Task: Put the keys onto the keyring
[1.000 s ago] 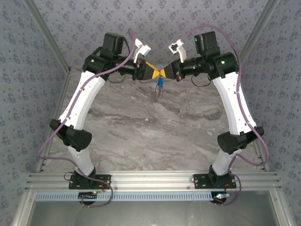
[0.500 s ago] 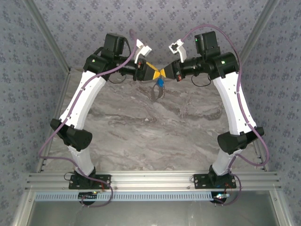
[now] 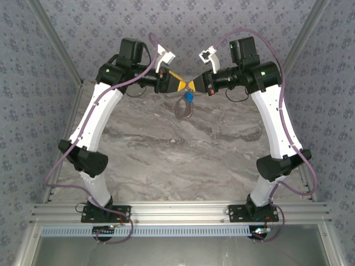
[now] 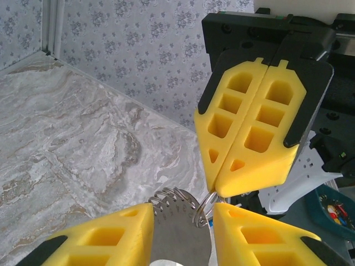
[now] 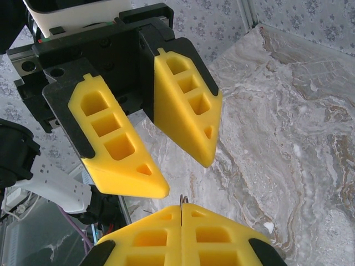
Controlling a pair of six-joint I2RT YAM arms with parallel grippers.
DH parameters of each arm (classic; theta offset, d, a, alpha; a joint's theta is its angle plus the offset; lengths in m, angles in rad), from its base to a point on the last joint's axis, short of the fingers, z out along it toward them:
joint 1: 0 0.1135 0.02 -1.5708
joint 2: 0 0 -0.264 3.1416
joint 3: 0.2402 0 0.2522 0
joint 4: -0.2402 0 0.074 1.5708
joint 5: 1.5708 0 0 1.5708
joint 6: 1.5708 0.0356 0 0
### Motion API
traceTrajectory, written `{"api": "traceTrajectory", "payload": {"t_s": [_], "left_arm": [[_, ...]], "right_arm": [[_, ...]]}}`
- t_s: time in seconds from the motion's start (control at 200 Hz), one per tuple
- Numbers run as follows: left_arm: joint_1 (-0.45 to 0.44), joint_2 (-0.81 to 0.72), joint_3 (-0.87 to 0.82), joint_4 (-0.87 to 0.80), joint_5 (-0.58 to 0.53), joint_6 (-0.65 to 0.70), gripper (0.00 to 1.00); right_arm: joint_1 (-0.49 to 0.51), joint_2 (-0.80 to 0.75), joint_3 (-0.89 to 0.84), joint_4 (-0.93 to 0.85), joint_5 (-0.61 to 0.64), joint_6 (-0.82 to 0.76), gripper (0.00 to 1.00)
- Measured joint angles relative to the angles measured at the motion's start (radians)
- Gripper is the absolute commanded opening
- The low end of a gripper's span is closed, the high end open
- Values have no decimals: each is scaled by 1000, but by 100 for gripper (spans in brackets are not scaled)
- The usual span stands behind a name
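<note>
Table [image 3: 166, 149]: grey marble, both arms reaching to its far edge.
Ring [image 3: 183, 108]: pale loop hanging in the air below the two end effectors, above the table.
Key [image 3: 189, 97]: blue head, on the ring just under the fingertips.
Right end effector [image 3: 195, 86]: yellow fingers pressed together, pinching the ring's top.
Left end effector [image 3: 181, 84]: fingers apart, a serrated metal blade [image 4: 178, 221] between them.

left gripper [image 3: 178, 84] opened, keyring [image 3: 183, 108] swung leftward
</note>
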Motion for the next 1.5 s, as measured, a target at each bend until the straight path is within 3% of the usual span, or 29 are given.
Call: {"api": "traceTrajectory", "payload": {"t_s": [0.455, 0.949, 1.174, 1.334, 1.499], "left_arm": [[-18, 0, -10, 21, 31, -16, 32], [-23, 1, -14, 32, 47, -38, 0], [-23, 1, -31, 61, 49, -49, 0], [-24, -5, -71, 124, 55, -66, 0], [-23, -23, -121, 203, 48, -97, 0]], "right_arm": [[-1, 0, -6, 30, -12, 4, 0], [-6, -4, -29, 50, -27, 11, 0], [-10, -20, -64, 85, -26, 36, 0], [-20, -35, -101, 128, -14, 71, 37], [-68, -122, -251, 280, -30, 164, 48]]}}
